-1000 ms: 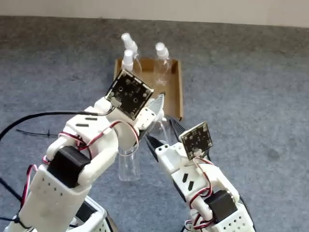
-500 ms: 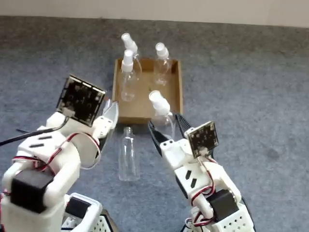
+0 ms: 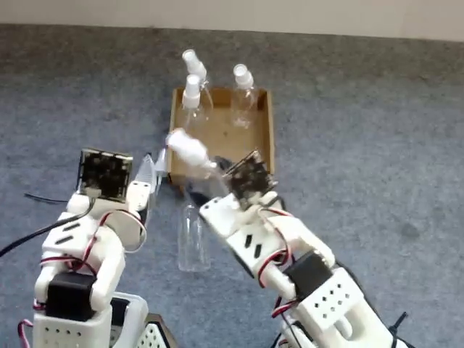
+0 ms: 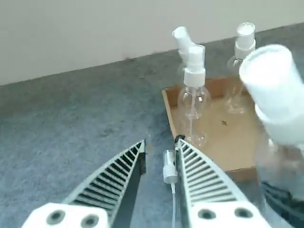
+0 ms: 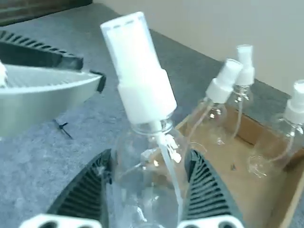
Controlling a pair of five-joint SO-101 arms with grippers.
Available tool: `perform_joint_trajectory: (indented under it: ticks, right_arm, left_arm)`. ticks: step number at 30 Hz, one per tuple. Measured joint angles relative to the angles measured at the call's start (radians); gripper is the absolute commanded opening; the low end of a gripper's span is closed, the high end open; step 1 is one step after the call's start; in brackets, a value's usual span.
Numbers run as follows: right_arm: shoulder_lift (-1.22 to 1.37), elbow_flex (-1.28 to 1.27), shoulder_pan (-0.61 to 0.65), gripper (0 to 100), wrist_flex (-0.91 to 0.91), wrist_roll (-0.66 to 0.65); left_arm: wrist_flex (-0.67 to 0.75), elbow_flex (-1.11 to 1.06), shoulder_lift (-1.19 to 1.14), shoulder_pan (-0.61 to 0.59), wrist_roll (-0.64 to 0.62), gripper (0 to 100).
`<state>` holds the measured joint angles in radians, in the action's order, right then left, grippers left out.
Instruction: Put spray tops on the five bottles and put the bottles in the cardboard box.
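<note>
The right gripper (image 5: 147,190) is clamped around a capped bottle (image 3: 196,163), which leans toward 10 o'clock over the box's (image 3: 270,138) near-left corner. Three bottles (image 3: 192,109) stand along the box's 12 o'clock side, so the free floor lies toward 6 o'clock. To do this well, I judge the bottle should be righted first, lifted clear of the near wall, and lowered onto that bare floor. It should be let go only once the base sits flat. The left gripper (image 4: 161,144), at 8 o'clock from the box, is only partly open. A loose top (image 4: 169,167) shows between its fingers. An uncapped bottle (image 3: 193,239) waits at 6 o'clock.
</note>
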<state>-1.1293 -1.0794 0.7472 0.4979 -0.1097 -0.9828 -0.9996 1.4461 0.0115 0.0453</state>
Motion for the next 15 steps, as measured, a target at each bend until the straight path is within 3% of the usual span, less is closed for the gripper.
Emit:
perform_joint_trajectory:
  ticks: [15]
  right_arm:
    - [0.005,-0.068,0.043,0.5,0.000,-0.028]
  left_arm:
    - [0.035,-0.029,0.100,0.043,0.000,10]
